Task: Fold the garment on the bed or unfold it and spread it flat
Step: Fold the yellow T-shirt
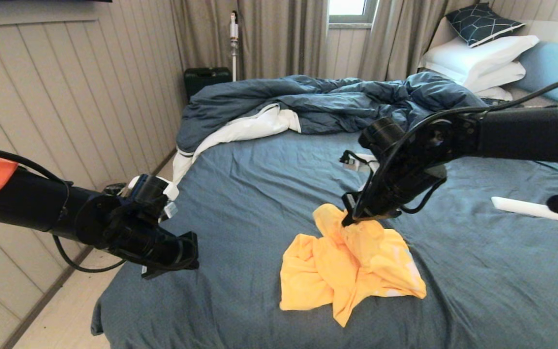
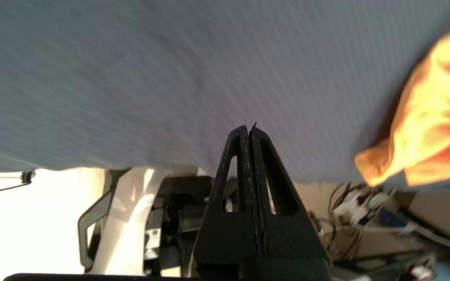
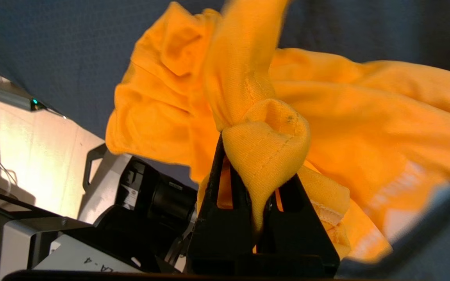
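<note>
Fabric is lying bunched near the middle of the bed (image 1: 259, 194), on the slate-blue sheet: the yellow-orange T-shirt (image 1: 351, 264) is crumpled, its lowest point trailing toward 6 o'clock in the head view and its raised peak toward 12. As far as a rumpled heap has a long axis, it is running roughly from 5 o'clock up to 11, toward the pinched corner; which end is collar and which is hem I cannot tell.

At about 8 o'clock from the shirt, the left gripper (image 2: 249, 130) is hanging over the bed's near-left edge with its fingers pressed together on nothing, well apart from the cloth.

At the shirt's 12 o'clock tip, the right gripper (image 1: 349, 220) is clamping a stitched, hemmed fold; in the right wrist view that fold is bulging out over the closed fingertips (image 3: 244, 187).

To do this step well, I judge the right arm should be carrying the fold across to the left and down, laying it on the shirt and letting go, while the left is staying still.

Farther off, at 12 o'clock, the dark blue duvet (image 1: 332, 104) is lying rumpled, with white pillows (image 1: 477, 60) at 1 o'clock.
</note>
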